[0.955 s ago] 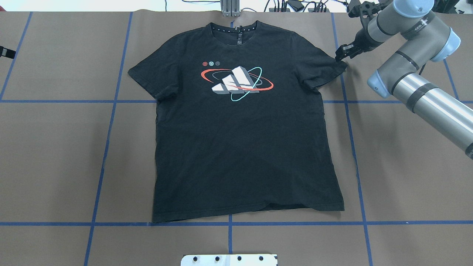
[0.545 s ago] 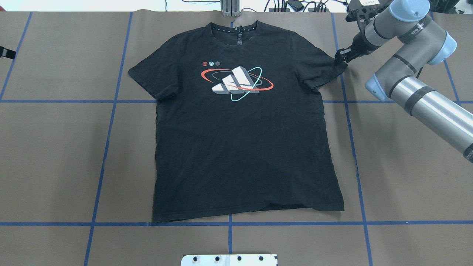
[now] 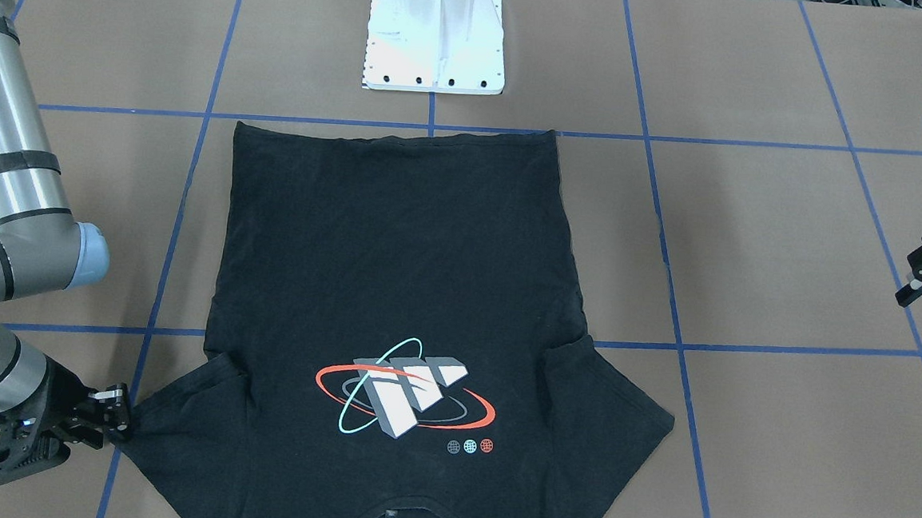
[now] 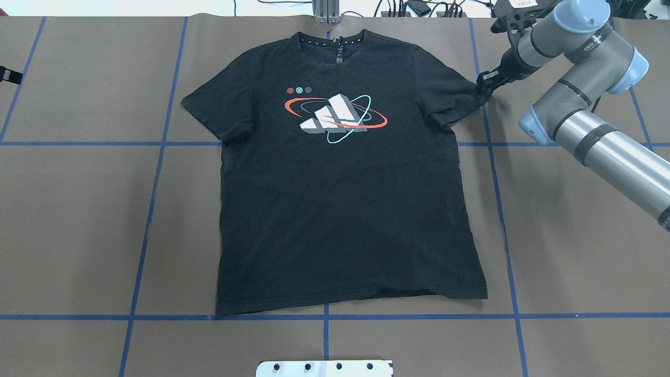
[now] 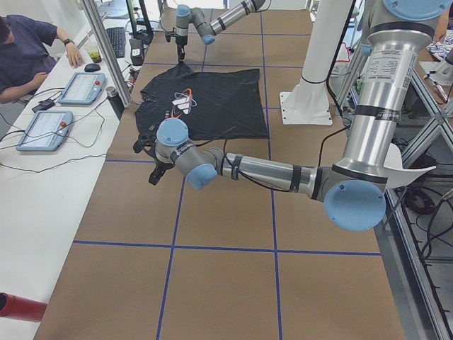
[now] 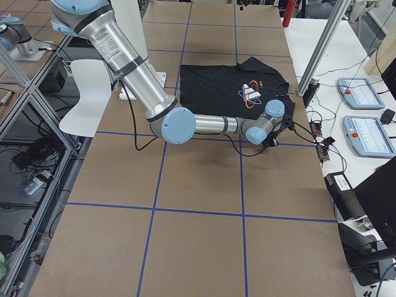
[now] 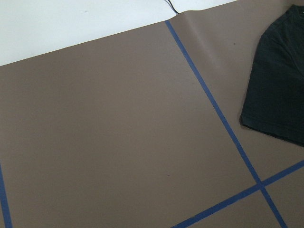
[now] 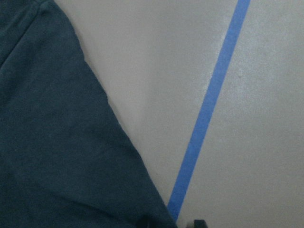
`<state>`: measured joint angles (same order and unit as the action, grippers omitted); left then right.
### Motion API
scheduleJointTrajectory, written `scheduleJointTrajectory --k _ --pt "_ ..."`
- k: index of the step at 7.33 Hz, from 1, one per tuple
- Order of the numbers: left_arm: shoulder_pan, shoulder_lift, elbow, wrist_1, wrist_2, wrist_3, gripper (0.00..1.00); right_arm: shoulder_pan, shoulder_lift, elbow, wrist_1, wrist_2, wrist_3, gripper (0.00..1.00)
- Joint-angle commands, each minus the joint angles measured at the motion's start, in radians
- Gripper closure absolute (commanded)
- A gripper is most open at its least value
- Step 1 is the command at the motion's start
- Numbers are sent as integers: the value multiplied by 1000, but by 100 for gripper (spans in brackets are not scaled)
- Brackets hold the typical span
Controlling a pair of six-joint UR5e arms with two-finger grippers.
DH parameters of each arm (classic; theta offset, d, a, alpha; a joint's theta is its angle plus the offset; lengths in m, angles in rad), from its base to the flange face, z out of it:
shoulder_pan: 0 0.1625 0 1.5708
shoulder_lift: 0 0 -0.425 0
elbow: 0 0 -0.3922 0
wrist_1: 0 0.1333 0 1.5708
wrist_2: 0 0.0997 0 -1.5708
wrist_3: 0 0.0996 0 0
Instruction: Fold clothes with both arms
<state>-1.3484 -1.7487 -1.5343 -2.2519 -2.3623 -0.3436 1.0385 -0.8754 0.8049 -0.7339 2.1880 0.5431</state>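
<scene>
A black T-shirt (image 4: 340,209) is laid flat, graphic side up, at the middle of the brown bench (image 4: 78,209), its collar turned away from the robot's base and its hem nearest it. The right pincer (image 4: 481,85) is set low at the tip of the sleeve on the robot's right. In the wrist view its jaws are narrowly parted, with the sleeve corner lying between them. The left pincer (image 3: 911,293) is held well apart from the shirt, and it is wide open.
</scene>
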Motion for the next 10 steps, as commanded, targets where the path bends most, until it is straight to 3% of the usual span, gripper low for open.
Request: scheduleJointTrajectory --k 1,4,5,8,10 --pt "0 0 -1 0 0 0 0 0 -4 3 1 3 0 63" --pt "0 0 -1 0 0 -2 0 2 -14 17 2 3 0 82" --pt "0 0 -1 0 0 0 0 3 -23 26 1 3 0 99" --pt "2 0 -4 -2 0 -3 0 23 -13 46 -4 3 18 100" --pt "2 0 -6 -3 0 -8 0 15 50 66 -47 -1 110 100"
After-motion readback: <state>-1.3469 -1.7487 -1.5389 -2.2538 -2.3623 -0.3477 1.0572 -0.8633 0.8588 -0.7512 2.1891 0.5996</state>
